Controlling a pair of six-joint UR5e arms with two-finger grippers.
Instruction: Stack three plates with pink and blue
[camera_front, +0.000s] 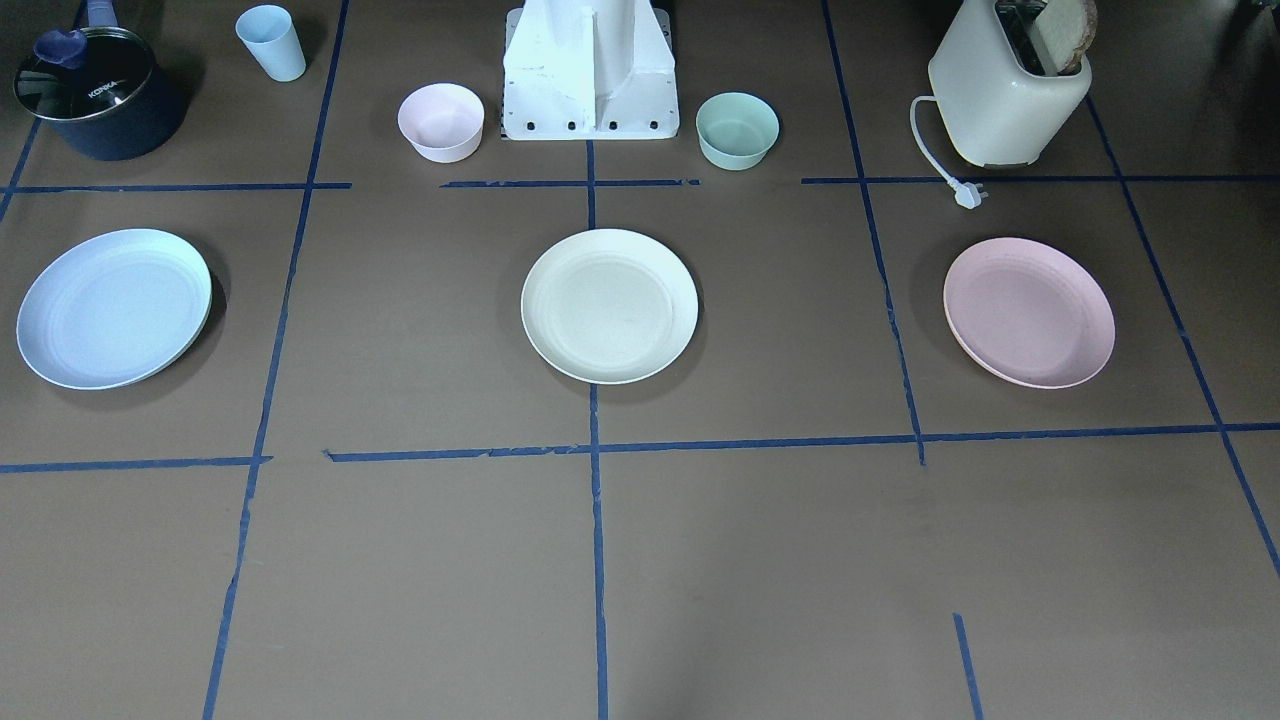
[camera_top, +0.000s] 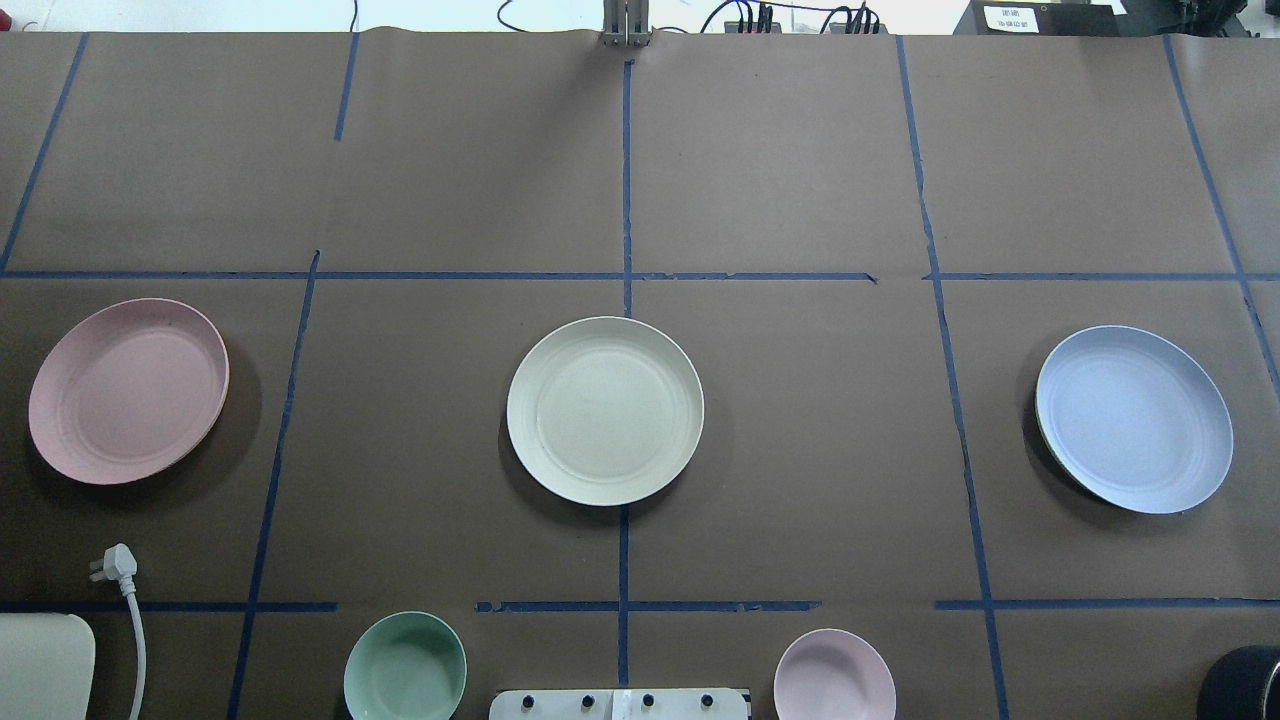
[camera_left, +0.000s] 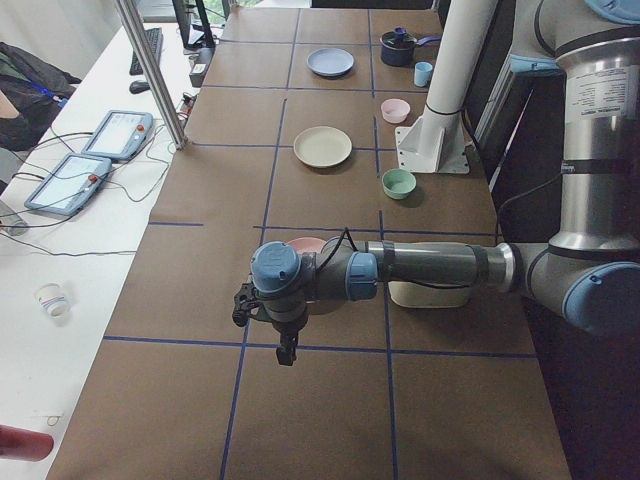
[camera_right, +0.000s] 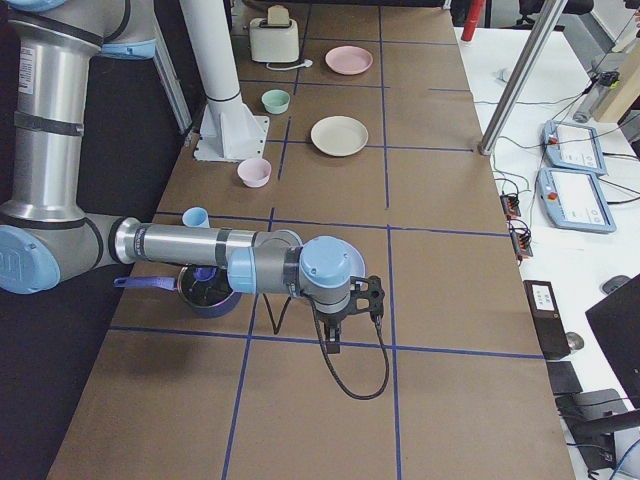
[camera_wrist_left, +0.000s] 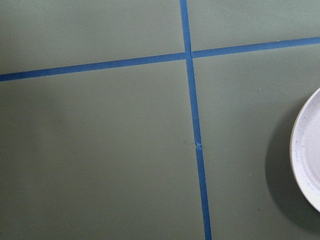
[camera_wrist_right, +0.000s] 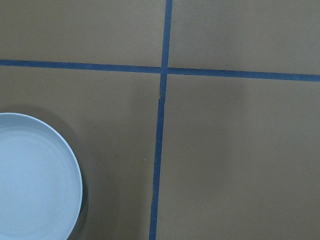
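Three plates lie apart in a row on the brown table: the pink plate (camera_top: 128, 390) on my left, the cream-white plate (camera_top: 604, 410) in the middle, the blue plate (camera_top: 1133, 418) on my right. My left gripper (camera_left: 287, 352) shows only in the exterior left view, hanging above the table just past the pink plate (camera_left: 305, 245); I cannot tell if it is open or shut. My right gripper (camera_right: 333, 345) shows only in the exterior right view, and its state is equally unclear. The left wrist view catches the pink plate's rim (camera_wrist_left: 306, 155); the right wrist view shows the blue plate (camera_wrist_right: 35, 175).
A pink bowl (camera_front: 441, 121) and a green bowl (camera_front: 737, 129) flank the robot base (camera_front: 590, 80). A toaster (camera_front: 1010, 85) with its loose plug (camera_front: 968, 193) stands behind the pink plate. A dark pot (camera_front: 100, 95) and a blue cup (camera_front: 272, 42) stand behind the blue plate.
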